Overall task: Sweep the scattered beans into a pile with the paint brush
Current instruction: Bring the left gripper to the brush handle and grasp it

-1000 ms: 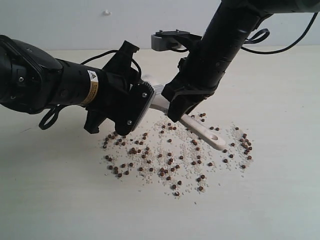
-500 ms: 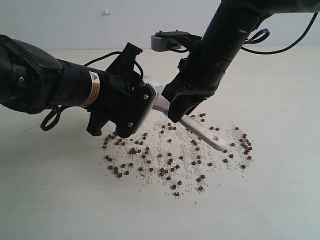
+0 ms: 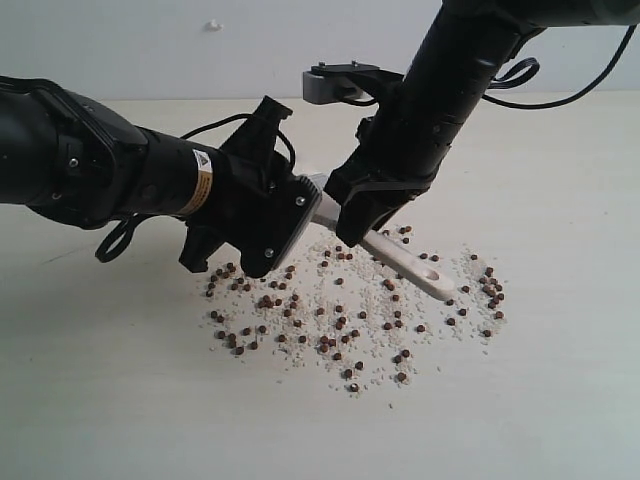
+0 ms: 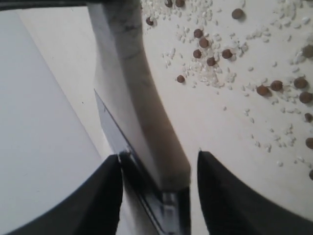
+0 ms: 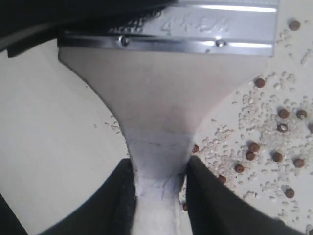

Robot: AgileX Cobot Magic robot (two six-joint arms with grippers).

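**Exterior view.** The beans point(image 3: 340, 320) lie spread over the table point(image 3: 560, 180) at centre and lower-centre frame, mixed w/ whitish grains point(image 3: 325, 255). No pile has formed. Judgement: nearly all the sweeping is left to do.

The paint brush point(image 3: 410, 262) slants from centre frame down to the right, w/ its holed handle end low over the scatter. The bristles are hidden.

The right end effector point(image 3: 365, 220) comes in from the upper right onto the handle. The left end effector point(image 3: 290, 215) comes in from the left at the brush head. A grey module point(image 3: 330, 80) rides on the right arm.

**Left wrist view.** The left end effector point(image 4: 156, 161) has its jaws apart, straddling the paint brush point(image 4: 132, 88) edge-on. A sliver of table shows beside one finger point(image 4: 225, 196), so no clamp is seen. The beans point(image 4: 203, 44) lie just beyond.

**Right wrist view.** The right end effector point(image 5: 159, 171) is clamped on the narrow neck of the paint brush point(image 5: 156, 98), below the ferrule point(image 5: 195, 29). The beans point(image 5: 254, 147) lie beside the handle.

**Obstruction.** You have both arms crowding the brush head. The left one sits over the scatter's upper-left edge, and in my judgement it would block a stroke until moved off.
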